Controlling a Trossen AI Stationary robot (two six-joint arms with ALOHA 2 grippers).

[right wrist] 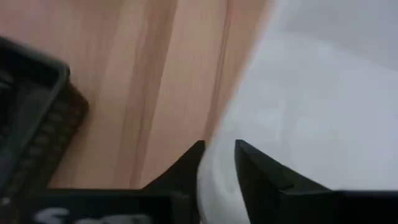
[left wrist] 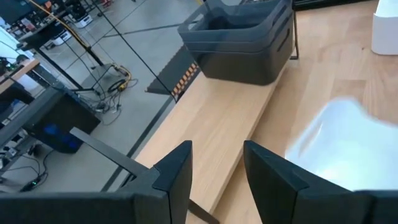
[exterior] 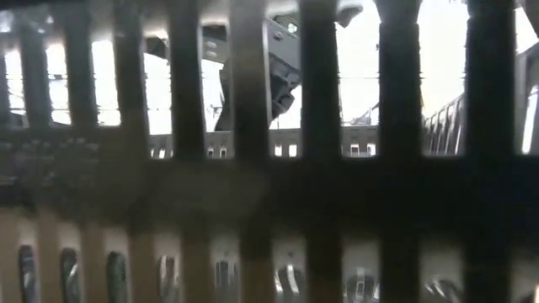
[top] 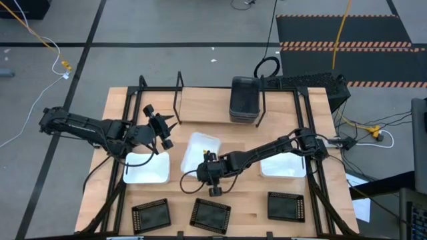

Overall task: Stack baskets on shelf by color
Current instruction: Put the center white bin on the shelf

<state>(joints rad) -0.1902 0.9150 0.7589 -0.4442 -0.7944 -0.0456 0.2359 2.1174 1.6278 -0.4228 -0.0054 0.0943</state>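
Three white baskets show in the high view: left (top: pixel 147 168), middle (top: pixel 199 150) and right (top: pixel 283 165). A stack of dark grey baskets (top: pixel 244 100) (left wrist: pixel 242 37) stands on the light-wood shelf (top: pixel 207 100) at the far edge. Three black gridded trays (top: pixel 151 215) (top: pixel 211 213) (top: pixel 285 205) lie along the near edge. My right gripper (top: pixel 208 168) (right wrist: pixel 217 168) is closing on the middle white basket. My left gripper (top: pixel 160 127) (left wrist: pixel 217 171) is open above the table, just beyond the left white basket (left wrist: pixel 348 143), pointing toward the shelf. My right gripper straddles the middle white basket's near rim (right wrist: pixel 217 186), one finger (right wrist: pixel 186 165) outside the wall and the other (right wrist: pixel 261 174) inside the hollow. The fingers come from above, slanting from the table's right. Whether the basket is off the table I cannot tell.
The shelf's black rod dividers (top: pixel 179 93) stand upright left of the grey stack, with bare ledge between them. A black tray (right wrist: pixel 31 124) lies close by the right gripper. In the low view a dark grid (exterior: pixel 253 168) fills the foreground and hides most of the table.
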